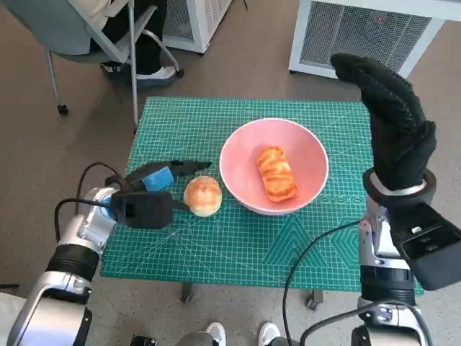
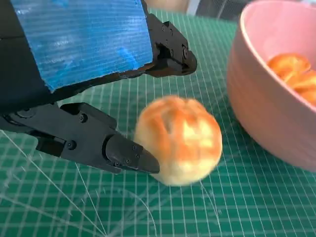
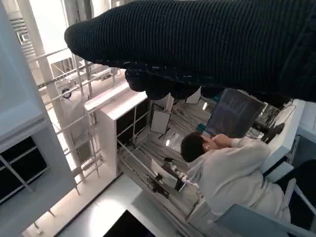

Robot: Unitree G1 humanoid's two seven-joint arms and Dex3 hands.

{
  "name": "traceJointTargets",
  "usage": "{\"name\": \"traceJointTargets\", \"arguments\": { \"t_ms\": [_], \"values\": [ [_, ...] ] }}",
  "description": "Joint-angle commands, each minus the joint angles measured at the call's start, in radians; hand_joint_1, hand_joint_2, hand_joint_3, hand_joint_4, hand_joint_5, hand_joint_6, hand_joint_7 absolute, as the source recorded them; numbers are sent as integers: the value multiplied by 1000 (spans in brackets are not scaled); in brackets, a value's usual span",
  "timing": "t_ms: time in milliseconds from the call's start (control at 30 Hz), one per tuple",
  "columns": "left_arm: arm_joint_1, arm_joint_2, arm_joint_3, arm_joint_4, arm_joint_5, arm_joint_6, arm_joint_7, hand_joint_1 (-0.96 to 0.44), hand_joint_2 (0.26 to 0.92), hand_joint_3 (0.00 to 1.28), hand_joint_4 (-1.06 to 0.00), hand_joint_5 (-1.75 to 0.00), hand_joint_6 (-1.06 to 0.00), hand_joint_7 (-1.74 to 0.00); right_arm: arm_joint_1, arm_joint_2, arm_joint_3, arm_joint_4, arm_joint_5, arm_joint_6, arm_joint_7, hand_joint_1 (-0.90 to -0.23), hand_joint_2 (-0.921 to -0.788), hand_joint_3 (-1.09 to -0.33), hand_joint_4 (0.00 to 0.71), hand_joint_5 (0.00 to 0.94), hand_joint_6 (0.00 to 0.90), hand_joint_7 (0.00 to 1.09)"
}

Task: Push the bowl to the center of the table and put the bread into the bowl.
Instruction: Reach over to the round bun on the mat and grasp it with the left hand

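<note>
1. The left forearm rose from the lower left of the head view, angled up and to the right.
2. The left hand lay low at centre-left of that frame, its blue-taped back facing up and its black fingers spread apart, pointing right.
3. The right forearm stood near-vertical at the lower right.
4. The right hand was raised in the upper right, its gloved fingers held together and extended, holding nothing.

A smooth, slightly glossy pink bowl sits on a matt green gridded mat, the right hand in knitted cloth, the round bread soft-crusted.
</note>
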Motion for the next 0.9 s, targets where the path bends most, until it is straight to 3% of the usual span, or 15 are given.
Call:
{"name": "traceJointTargets", "arguments": {
  "t_ms": [33,300,633,667,700,733,767,900],
  "values": [
    [23,-11,-7,-15,-9,35,-21,-255,893,11,-322,-1,-354,-1,15,2,-3,11,5,9,-5,-607,-921,-707,316,0,53,623],
    [41,-47,0,-28,-11,60,16,-234,904,8,-390,-29,-404,-26,13,3,-4,18,3,5,-5,-606,-921,-707,316,0,53,623],
    [41,-82,-12,17,14,27,132,22,913,9,-690,-144,-681,-164,11,4,-3,25,2,1,-4,-605,-921,-706,316,0,52,624],
    [40,-82,-15,20,17,25,140,18,914,29,-687,-347,-652,-382,10,5,-3,25,2,0,-4,-605,-921,-706,316,0,52,624],
    [38,-81,-17,22,21,23,147,12,917,83,-656,-673,-582,-726,10,5,-3,26,1,-1,-4,-605,-921,-706,316,0,52,624],
    [37,-80,-18,24,23,21,153,8,918,104,-652,-881,-554,-913,10,5,-3,27,1,-1,-4,-605,-921,-706,316,0,52,624],
    [35,-78,-17,27,21,18,155,6,919,116,-650,-1014,-537,-1032,10,5,-3,26,0,-2,-4,-605,-921,-706,316,0,52,624],
    [24,-70,-3,39,-1,17,146,4,920,111,-652,-1184,-562,-1143,12,3,-4,24,1,-3,-4,-605,-921,-705,316,0,52,625]
  ]
}}
